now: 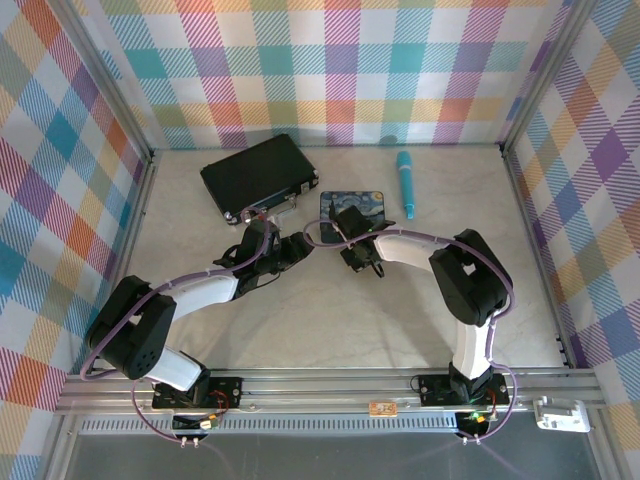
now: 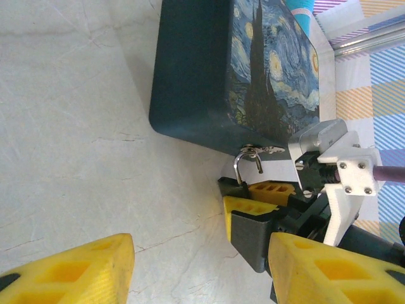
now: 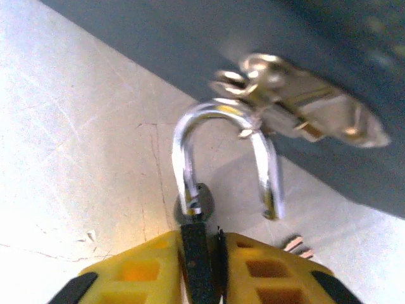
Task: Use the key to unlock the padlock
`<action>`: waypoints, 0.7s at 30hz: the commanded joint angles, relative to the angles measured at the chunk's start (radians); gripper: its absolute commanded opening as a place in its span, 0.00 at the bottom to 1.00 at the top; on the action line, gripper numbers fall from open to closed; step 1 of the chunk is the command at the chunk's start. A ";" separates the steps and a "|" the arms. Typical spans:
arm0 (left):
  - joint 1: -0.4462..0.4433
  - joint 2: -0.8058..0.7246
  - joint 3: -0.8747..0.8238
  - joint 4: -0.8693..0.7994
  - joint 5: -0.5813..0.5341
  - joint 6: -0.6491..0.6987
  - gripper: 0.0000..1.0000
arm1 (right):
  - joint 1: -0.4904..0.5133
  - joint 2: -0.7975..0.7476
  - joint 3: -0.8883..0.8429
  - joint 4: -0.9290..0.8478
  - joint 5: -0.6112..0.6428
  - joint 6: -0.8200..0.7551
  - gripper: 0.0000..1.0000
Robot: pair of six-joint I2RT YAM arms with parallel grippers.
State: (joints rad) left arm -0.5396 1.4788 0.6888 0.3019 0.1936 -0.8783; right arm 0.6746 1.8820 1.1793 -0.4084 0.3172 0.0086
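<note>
Right gripper (image 3: 202, 244) is clenched on the padlock (image 3: 196, 206), whose body is a dark sliver pinched between its 2 yellow fingers (image 3: 266, 272). The shackle (image 3: 221, 111) rises toward 12 o'clock. 1 leg is seated in the body and the other ends free in the air. At the shackle's top, toward 1 o'clock, the blurred silvery latch (image 3: 304, 117) touches it and lies against the tin's (image 3: 190, 38) dark side. Left gripper (image 2: 201, 250) is released, fingers wide apart over bare table (image 2: 76, 126), with the padlock at its 12 o'clock. From above, the case (image 1: 258, 175) sits at 10 o'clock from the tin and the pen (image 1: 405, 183) at 2 o'clock.
</note>
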 commanded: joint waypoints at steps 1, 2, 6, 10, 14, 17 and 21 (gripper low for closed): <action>0.007 -0.041 -0.018 0.012 0.006 -0.002 0.57 | -0.006 -0.030 -0.027 0.001 -0.085 -0.009 0.15; 0.007 -0.044 -0.021 0.014 0.005 -0.003 0.57 | -0.009 -0.038 -0.029 0.005 -0.104 -0.021 0.13; -0.002 -0.048 -0.045 0.041 0.009 -0.008 0.57 | -0.039 -0.062 -0.022 -0.005 -0.208 -0.083 0.05; -0.026 -0.023 -0.064 0.098 0.009 -0.029 0.57 | -0.083 -0.083 -0.012 -0.019 -0.350 -0.160 0.00; -0.063 0.036 -0.052 0.172 0.010 -0.054 0.55 | -0.140 -0.092 -0.003 -0.041 -0.503 -0.204 0.00; -0.084 0.085 -0.020 0.206 0.021 -0.057 0.54 | -0.169 -0.100 -0.013 -0.038 -0.563 -0.234 0.00; -0.085 0.113 0.004 0.212 -0.002 -0.052 0.55 | -0.177 -0.084 0.010 -0.054 -0.545 -0.276 0.00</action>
State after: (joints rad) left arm -0.6224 1.5860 0.6579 0.4561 0.2008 -0.9276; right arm 0.4965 1.8194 1.1648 -0.4358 -0.1623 -0.2020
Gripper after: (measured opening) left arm 0.544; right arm 0.138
